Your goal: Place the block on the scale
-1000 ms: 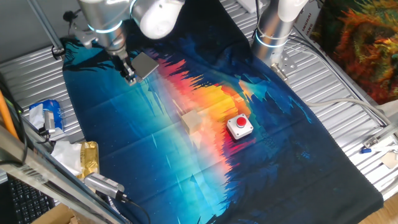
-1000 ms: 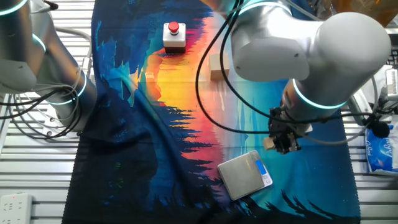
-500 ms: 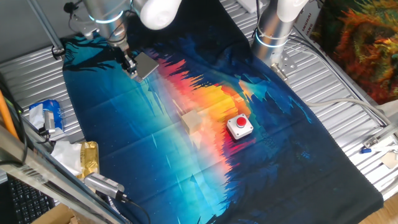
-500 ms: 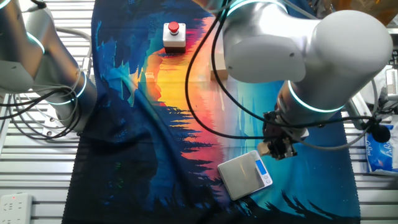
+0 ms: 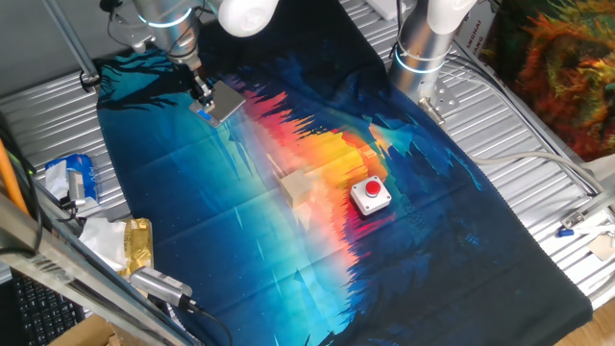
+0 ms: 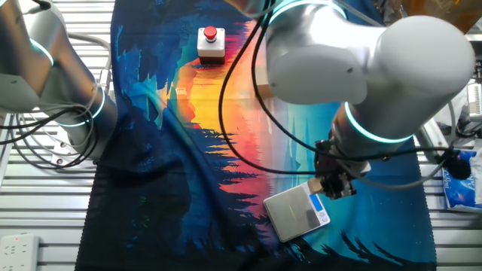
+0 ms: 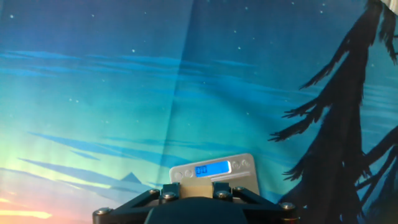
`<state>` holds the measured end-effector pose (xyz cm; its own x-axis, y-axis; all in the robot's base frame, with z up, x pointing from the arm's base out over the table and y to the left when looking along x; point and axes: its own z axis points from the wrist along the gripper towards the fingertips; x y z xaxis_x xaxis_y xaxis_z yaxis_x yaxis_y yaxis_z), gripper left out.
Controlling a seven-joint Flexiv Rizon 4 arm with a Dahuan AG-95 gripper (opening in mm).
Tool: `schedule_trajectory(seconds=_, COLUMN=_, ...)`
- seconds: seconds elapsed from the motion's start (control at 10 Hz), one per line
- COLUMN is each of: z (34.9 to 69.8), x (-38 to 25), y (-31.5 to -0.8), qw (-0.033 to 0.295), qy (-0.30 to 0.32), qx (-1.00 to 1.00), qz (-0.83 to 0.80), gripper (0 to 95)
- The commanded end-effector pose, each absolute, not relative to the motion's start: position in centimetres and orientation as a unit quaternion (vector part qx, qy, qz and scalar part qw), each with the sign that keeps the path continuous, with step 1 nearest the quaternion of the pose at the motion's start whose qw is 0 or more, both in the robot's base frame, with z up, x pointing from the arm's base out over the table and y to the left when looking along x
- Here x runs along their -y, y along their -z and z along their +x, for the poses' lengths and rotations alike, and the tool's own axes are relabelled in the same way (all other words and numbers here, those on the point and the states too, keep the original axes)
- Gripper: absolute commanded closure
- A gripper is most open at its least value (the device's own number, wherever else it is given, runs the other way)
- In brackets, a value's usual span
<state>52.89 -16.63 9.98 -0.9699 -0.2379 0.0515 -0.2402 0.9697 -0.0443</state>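
Observation:
My gripper (image 7: 198,186) is shut on the block (image 7: 198,189), a tiny tan wooden cube seen between the jaws in the hand view. The scale (image 7: 214,169), with a grey plate and a lit blue display, lies on the cloth just ahead of the fingers. In one fixed view the gripper (image 5: 202,91) hangs at the scale's (image 5: 226,99) left edge, at the table's far left. In the other fixed view the gripper (image 6: 334,186) is just above the scale's (image 6: 290,214) blue-display edge. The block does not show clearly in the fixed views.
A larger pale wooden block (image 5: 296,185) and a white box with a red button (image 5: 370,194) stand mid-table on the colourful cloth (image 5: 288,250). A second arm's base (image 5: 423,43) stands at the back. Packets and wrappers (image 5: 72,178) lie beyond the cloth's left edge.
My gripper, still holding the block, has moved from beside the scale to its blue-display edge. Nothing else has moved.

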Motion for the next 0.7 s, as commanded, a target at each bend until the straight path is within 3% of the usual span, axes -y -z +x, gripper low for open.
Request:
schedule_trajectory(seconds=0.1, z=52.2, x=17.7, y=-9.7, qw=0.02, qy=-0.025, qx=0.992, qz=0.123, gripper=95.0)
schedule_trajectory(seconds=0.7, z=52.5, x=18.3, y=-7.0, qw=0.021, qy=-0.029, qx=0.991, qz=0.126, gripper=95.0)
